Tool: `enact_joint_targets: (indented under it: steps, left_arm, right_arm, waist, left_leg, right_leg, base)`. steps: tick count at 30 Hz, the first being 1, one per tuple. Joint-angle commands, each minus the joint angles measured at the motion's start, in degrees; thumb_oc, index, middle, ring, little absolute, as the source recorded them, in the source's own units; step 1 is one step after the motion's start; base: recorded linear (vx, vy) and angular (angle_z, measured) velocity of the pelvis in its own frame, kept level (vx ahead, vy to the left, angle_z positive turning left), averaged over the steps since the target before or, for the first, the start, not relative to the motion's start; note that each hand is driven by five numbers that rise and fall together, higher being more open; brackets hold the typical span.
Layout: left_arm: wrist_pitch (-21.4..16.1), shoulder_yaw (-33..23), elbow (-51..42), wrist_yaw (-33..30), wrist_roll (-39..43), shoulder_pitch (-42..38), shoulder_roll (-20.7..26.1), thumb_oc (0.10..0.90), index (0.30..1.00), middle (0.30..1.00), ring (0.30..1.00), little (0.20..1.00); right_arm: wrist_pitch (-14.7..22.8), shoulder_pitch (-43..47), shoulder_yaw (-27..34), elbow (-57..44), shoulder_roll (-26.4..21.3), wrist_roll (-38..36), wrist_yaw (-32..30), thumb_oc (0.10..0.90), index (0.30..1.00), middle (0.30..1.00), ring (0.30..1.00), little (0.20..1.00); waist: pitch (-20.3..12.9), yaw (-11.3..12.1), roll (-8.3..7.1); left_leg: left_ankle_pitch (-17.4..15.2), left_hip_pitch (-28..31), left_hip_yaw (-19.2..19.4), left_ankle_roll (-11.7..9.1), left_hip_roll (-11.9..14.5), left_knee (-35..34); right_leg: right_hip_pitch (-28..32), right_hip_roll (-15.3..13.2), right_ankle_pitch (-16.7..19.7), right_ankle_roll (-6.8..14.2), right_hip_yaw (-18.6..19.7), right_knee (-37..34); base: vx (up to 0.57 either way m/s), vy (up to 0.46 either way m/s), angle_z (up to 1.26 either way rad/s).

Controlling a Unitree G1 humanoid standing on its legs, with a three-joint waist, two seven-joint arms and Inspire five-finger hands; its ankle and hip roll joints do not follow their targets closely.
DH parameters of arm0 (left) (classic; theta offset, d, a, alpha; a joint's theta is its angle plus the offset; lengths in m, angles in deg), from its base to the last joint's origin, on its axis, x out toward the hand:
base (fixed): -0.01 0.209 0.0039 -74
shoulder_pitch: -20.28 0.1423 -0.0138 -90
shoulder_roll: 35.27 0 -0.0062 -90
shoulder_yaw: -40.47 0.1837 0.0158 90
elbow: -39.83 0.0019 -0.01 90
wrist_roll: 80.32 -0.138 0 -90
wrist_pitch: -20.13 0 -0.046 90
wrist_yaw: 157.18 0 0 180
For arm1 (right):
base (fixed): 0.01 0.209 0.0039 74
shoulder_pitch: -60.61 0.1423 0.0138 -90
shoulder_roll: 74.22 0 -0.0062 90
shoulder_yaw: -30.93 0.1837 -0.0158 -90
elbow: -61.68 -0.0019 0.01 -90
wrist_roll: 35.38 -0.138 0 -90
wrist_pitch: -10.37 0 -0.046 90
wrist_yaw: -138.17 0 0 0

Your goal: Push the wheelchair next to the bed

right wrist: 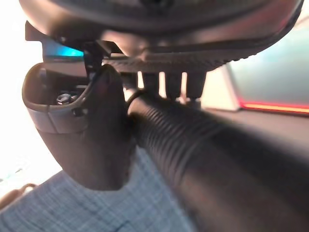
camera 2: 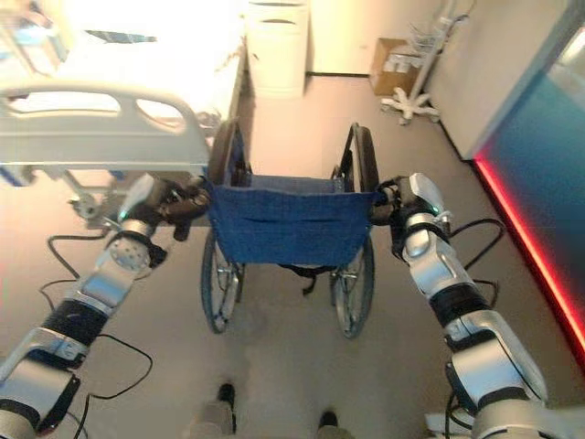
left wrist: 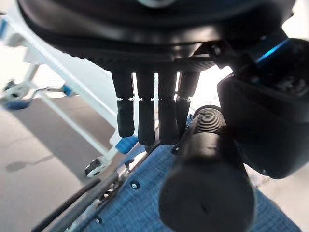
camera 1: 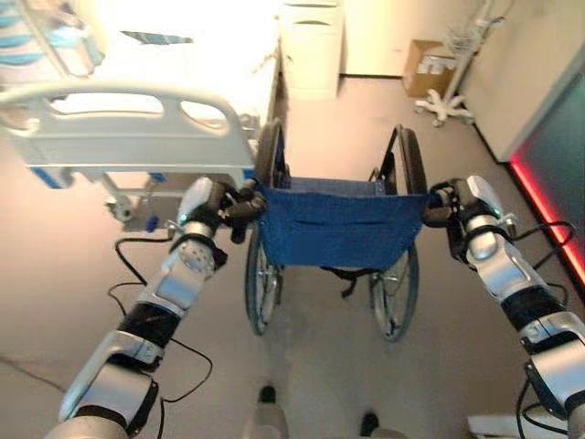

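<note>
The wheelchair [camera 1: 338, 229], with a blue cloth back and large spoked wheels, stands in front of me, seen from behind. Its left wheel is close to the foot end of the white hospital bed [camera 1: 137, 137] at the upper left. My left hand [camera 1: 233, 208] grips the left push handle [left wrist: 207, 179], a black ribbed grip lying between its fingers [left wrist: 145, 121] and thumb. Curled round the right push handle [right wrist: 193, 145] is my right hand [camera 1: 439, 208], thumb [right wrist: 91, 140] on one side and fingers behind the grip.
A white cabinet [camera 1: 311, 46] stands to the right of the bed. Further right are a cardboard box [camera 1: 428, 66] and a wheeled stand base [camera 1: 445, 108]. A wall with a red glowing strip [camera 1: 548, 215] runs along the right. Bare floor lies ahead of the wheelchair.
</note>
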Motion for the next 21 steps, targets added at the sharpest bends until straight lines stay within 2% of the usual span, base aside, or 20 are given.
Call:
enact_joint_targets:
  steps: [1,2,3,5,7,9,12,16,21]
  left_arm:
    - [-2.0,10.3,6.5,8.8,1.3,3.4,-6.6,0.400,0.300,0.300,0.300,0.300]
    - [-2.0,10.5,6.0,8.8,1.5,3.6,-6.7,0.400,0.300,0.300,0.300,0.300]
    - [-1.8,10.5,5.1,9.0,1.5,3.8,-6.8,0.400,0.300,0.300,0.300,0.300]
    - [-0.8,10.8,3.2,9.8,1.5,3.5,-7.1,0.400,0.300,0.300,0.300,0.300]
    - [0.2,11.4,2.8,9.7,1.9,2.9,-7.7,0.400,0.300,0.300,0.300,0.300]
    - [1.7,12.2,3.4,7.6,2.9,2.1,-8.1,0.400,0.300,0.300,0.300,0.300]
    - [1.9,11.8,7.5,3.9,6.1,0.9,-9.6,0.400,0.300,0.300,0.300,0.300]
    - [1.2,10.8,12.3,1.1,6.6,-0.5,-11.1,0.400,0.300,0.300,0.300,0.300]
    - [0.6,10.7,16.5,0.2,7.9,-3.1,-11.9,0.400,0.300,0.300,0.300,0.300]
  right_arm:
    - [2.3,-0.3,-4.7,-1.0,2.1,-0.1,8.0,0.400,0.300,0.300,0.300,0.300]
    - [2.1,-0.1,-4.9,-0.4,2.7,-0.4,7.7,0.400,0.300,0.300,0.300,0.300]
    - [1.3,0.0,-5.0,-0.4,3.3,-1.0,7.3,0.400,0.300,0.300,0.300,0.300]
    - [-0.2,-0.6,-4.9,-0.4,4.6,-2.5,5.7,0.400,0.300,0.300,0.300,0.300]
    - [-0.3,-0.7,-4.8,0.7,5.8,-3.4,4.8,0.400,0.300,0.300,0.300,0.300]
    - [0.3,-0.1,-5.5,1.9,6.8,-4.0,5.3,0.400,0.300,0.300,0.300,0.300]
    - [1.9,2.0,-7.1,4.8,8.2,-4.1,7.6,0.400,0.300,0.300,0.300,0.300]
    - [2.4,2.9,-7.7,6.7,10.5,-4.7,8.1,0.400,0.300,0.300,0.300,0.300]
    - [3.0,3.8,-8.5,9.4,12.8,-5.7,6.8,0.400,0.300,0.300,0.300,0.300]
  waist:
    - [4.5,-4.6,-4.41]
    - [4.3,-4.1,-4.24]
    - [4.1,-3.8,-3.88]
    - [4.2,-3.0,-2.96]
    - [4.2,-1.8,-2.04]
    - [4.0,-0.5,-1.44]
    - [3.3,0.9,-0.67]
    - [1.4,0.9,-1.60]
    - [-0.1,1.5,-2.90]
  left_leg:
    - [4.4,0.8,-3.9,-2.9,-1.4,7.5]
    - [2.3,1.1,-5.2,-1.8,-5.1,6.6]
    - [1.5,0.9,-5.5,-1.3,-7.7,5.6]
    - [1.7,-0.9,-4.7,-0.8,-12.6,3.2]
    - [3.1,-3.5,-5.0,-0.6,-16.0,0.4]
    - [5.5,-5.5,-6.0,-0.5,-17.9,-2.8]
    - [9.3,-7.0,-6.4,-1.1,-18.5,-5.9]
    - [5.1,-6.1,-2.8,0.9,-18.4,-3.1]
    - [2.3,-5.0,-2.8,3.1,-18.5,-1.6]
  right_leg:
    - [-0.6,-0.3,9.2,-4.0,-0.4,-4.8]
    - [-0.4,0.2,9.1,-4.0,0.4,-4.8]
    - [0.0,1.2,8.9,-4.1,0.9,-5.0]
    - [1.6,3.5,8.6,-4.5,1.9,-5.4]
    - [3.0,5.7,8.0,-4.8,3.2,-5.7]
    - [4.7,7.4,6.9,-5.2,5.1,-5.6]
    - [6.8,9.4,5.8,-5.9,7.0,-6.1]
    - [7.2,8.3,4.4,-5.4,5.5,-4.3]
    - [7.0,7.2,2.3,-4.1,4.5,-1.1]
  base:
    - [0.16,-0.184,0.25]
    - [0.15,-0.134,0.11]
    - [0.14,-0.127,0.02]
    - [0.16,-0.121,-0.16]
    - [0.18,-0.089,-0.25]
    - [0.23,-0.059,-0.25]
    - [0.26,-0.002,-0.45]
    - [0.26,0.060,-0.51]
    - [0.22,0.047,-0.16]
